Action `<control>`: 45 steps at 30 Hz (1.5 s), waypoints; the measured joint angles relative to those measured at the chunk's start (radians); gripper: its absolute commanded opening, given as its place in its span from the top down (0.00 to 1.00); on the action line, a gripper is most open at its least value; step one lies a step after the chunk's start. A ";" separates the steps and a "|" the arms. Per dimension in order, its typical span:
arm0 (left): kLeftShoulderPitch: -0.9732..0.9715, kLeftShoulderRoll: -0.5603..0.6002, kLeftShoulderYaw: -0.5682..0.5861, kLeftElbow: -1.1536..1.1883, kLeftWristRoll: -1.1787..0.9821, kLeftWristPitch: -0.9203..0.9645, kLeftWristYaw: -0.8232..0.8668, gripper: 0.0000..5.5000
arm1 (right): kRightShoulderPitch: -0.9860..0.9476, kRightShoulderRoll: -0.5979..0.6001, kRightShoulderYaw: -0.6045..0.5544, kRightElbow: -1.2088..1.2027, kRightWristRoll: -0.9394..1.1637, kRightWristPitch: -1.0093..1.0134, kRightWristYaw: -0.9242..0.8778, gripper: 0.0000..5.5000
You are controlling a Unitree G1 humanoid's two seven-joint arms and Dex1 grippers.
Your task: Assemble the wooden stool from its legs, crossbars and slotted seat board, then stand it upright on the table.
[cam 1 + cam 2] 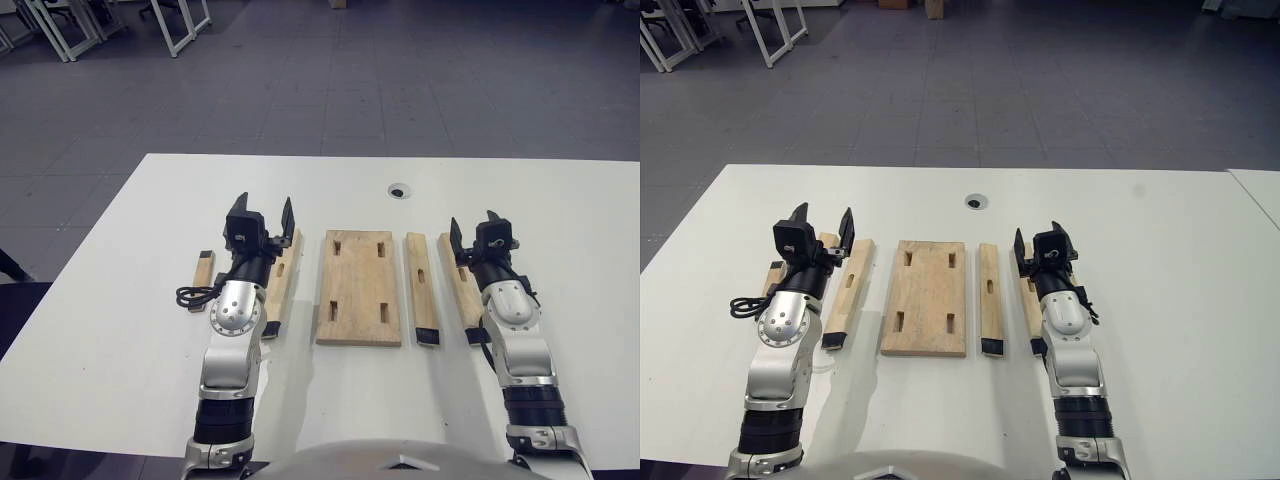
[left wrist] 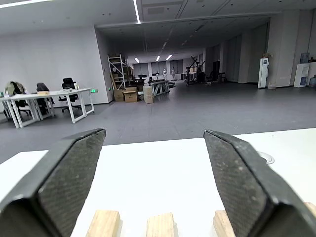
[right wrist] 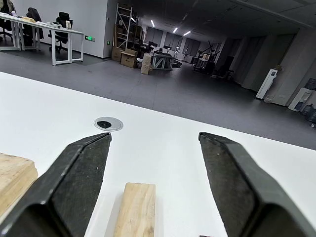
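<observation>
**Operator:** Fingers?

**Coach:** Your left gripper [image 1: 264, 212] and right gripper [image 1: 474, 226] both gape wide, holding nothing, above the left leg [image 1: 283, 272] and right leg [image 1: 460, 290].

**Operator:** Seat board?

**Coach:** The slotted seat board [image 1: 358, 287] lies flat between them. Come down squarely, grip the leg mid-length, and lift it level.

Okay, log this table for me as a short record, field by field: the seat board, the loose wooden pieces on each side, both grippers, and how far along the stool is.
seat board: flat, mid-table, four slots showing
left of board: long slotted piece beside the left arm; short piece farther out
right of board: dark-capped slotted piece; second piece partly under the right arm
left gripper: open, empty, over the left pieces' far ends
right gripper: open, empty
assembly: nothing joined
table: white, cable hole beyond the board
</observation>
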 measured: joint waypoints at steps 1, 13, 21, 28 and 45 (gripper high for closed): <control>0.000 0.000 0.000 0.000 -0.001 0.001 0.000 0.33 | 0.000 0.000 -0.001 0.000 0.000 0.000 -0.001 0.40; 0.004 0.000 -0.011 0.000 0.005 0.009 0.001 0.33 | -0.001 0.011 -0.019 0.000 0.017 0.014 -0.003 0.40; 0.004 -0.008 -0.006 0.000 0.005 0.009 0.022 0.33 | -0.003 0.017 -0.010 0.000 0.035 0.016 0.010 0.40; 0.004 -0.008 -0.001 -0.001 0.004 0.008 0.022 0.33 | -0.003 0.017 -0.005 -0.009 0.036 0.016 0.012 0.40; 0.019 0.007 -0.041 -0.002 0.060 -0.006 0.013 0.33 | 0.072 -0.021 -0.038 -0.142 0.109 0.054 0.094 0.40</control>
